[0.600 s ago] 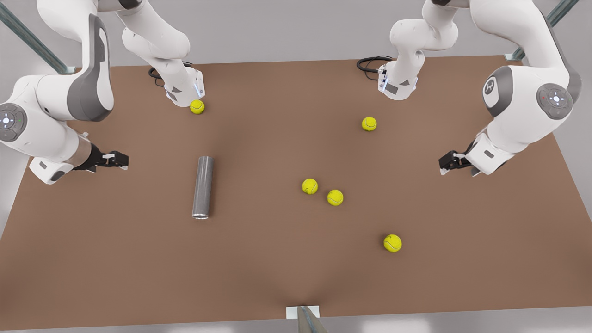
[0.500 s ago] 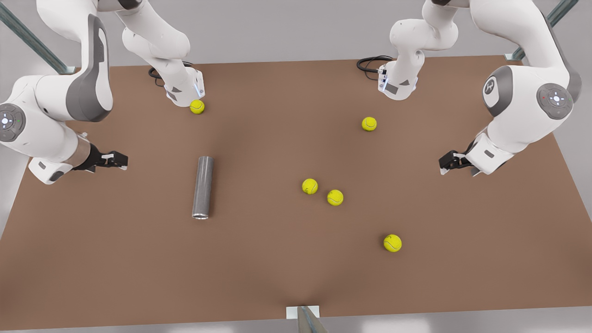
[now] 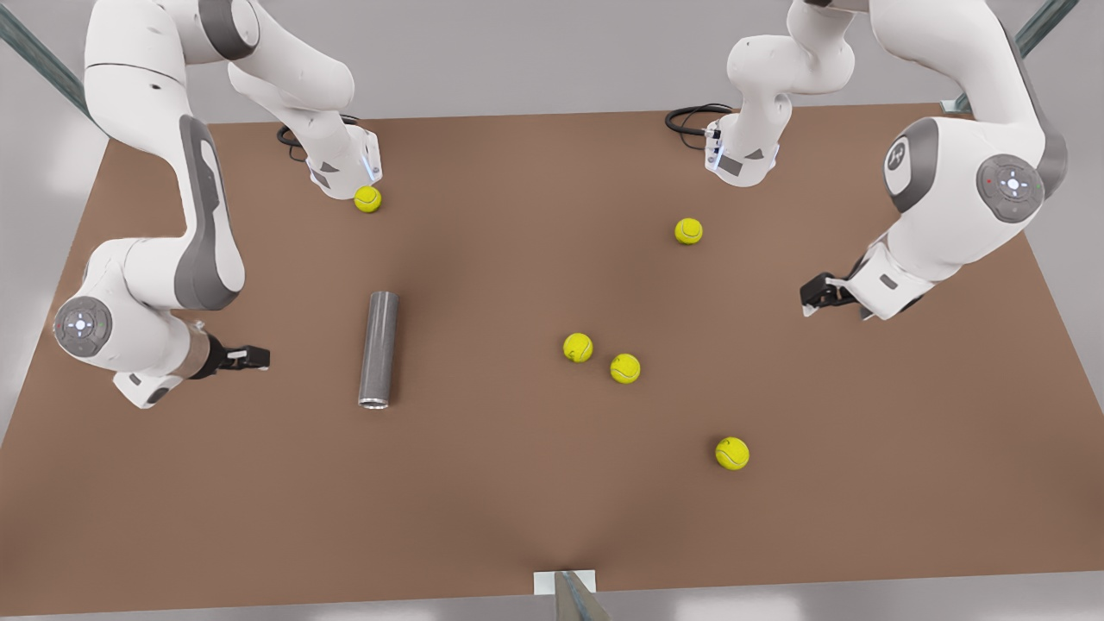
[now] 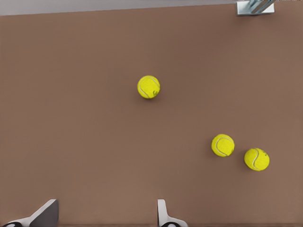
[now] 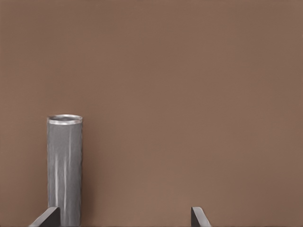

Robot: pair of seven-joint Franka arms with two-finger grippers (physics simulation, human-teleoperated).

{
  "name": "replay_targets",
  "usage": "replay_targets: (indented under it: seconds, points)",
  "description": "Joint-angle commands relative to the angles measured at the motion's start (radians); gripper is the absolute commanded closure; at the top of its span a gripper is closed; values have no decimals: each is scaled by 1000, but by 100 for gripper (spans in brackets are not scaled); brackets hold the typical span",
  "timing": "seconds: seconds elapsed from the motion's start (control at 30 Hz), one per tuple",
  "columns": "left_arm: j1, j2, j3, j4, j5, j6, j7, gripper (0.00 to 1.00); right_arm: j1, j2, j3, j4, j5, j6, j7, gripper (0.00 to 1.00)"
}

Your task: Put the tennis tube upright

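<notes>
Tennis tube (image 3: 379,348) lies flat — right hand (image 3: 255,357) beside it, left hand (image 3: 816,297) afar, both spread.

We see flat matte brown rectangular tabletop (image 3: 535,483), surface plain, soft darker shading toward its middle. Beyond far edge, we see plain pale grey wall (image 3: 517,52). Slanted grey-green metal struts at both far corners: one at front view's left (image 3: 34,60), one at front view's right (image 3: 1039,21). At near edge we note small white square bracket (image 3: 565,580) with another grey metal strut rising from it. Light even, diffuse; pale glossy grey floor (image 3: 776,604) along near side.
</notes>
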Motion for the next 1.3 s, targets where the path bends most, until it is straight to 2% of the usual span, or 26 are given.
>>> replay_targets:
  seconds: [0.0, 0.07, 0.13, 0.2, 0.37, 0.53, 0.93, 1.27]
  points:
    - [1, 0, 0, 0, -3, 0, 1, 1, 10, -3, 5, -18, 0, 22, 1, 0]
    - [4, 5, 0, -2, -8, 0, -2, 1, 27, -6, 52, -94, 0, 77, 10, 0]
    - [7, 5, 0, -2, -8, -2, 4, 1, 53, -6, 66, -111, 9, 46, 15, 0]
    - [4, 12, 2, -3, -8, 0, 2, 1, 91, -17, 68, -195, 34, 97, 58, 0]
    - [7, 37, 0, -11, -8, 9, 1, 1, 110, -149, 109, -495, 34, 318, 268, 0]
    - [8, 44, 2, -11, -8, 14, 1, 1, 108, -152, 131, -608, 34, 462, 368, 0]
    - [12, 54, 2, -11, -6, 6, 1, 1, 114, -3, 140, -636, 31, 661, 368, 0]
    - [12, 83, 2, -9, -6, 21, 1, 1, 104, 47, 140, -697, 26, 773, 366, 0]
